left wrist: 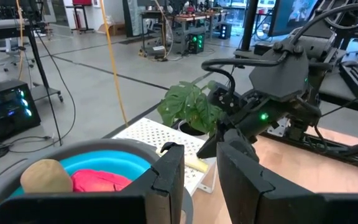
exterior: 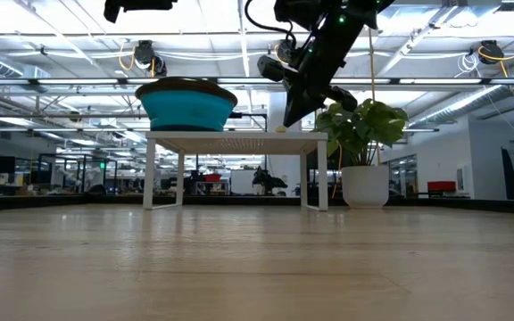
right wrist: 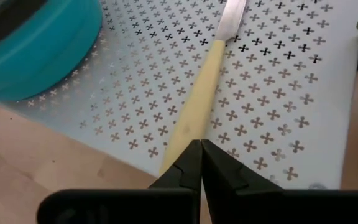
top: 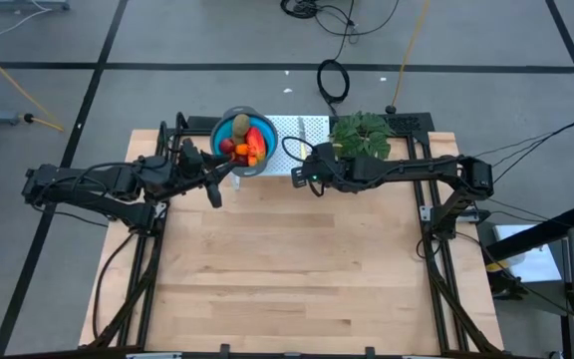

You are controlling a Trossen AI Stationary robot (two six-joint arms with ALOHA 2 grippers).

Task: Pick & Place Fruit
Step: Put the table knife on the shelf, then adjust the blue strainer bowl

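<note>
Look at the fruit (top: 244,141): it sits piled in a blue bowl (top: 220,128) on a white stand (top: 312,126) with little holes, at the far side of the table (top: 287,269). You can see one long red and orange piece, an olive-brown oval on top, a dark red ball and small orange bits. From the left wrist you see the brown oval (left wrist: 46,176) next to a red piece (left wrist: 101,181) inside the bowl. A cream knife (right wrist: 197,109) lies flat on the stand beside the bowl, and a green plant (top: 360,133) stands at the stand's other end. Your left gripper (top: 229,172) reaches in from the left side and is held high above the near rim of the bowl. Its fingers (left wrist: 169,177) are a little apart and you can see nothing between them; the bowl's rim is well below them. Your right gripper (top: 298,177) stretches in from the right side, low over the near edge of the stand. Its fingers (right wrist: 190,165) are pressed together with nothing in them, and the tips point at the end of the knife's handle.
</note>
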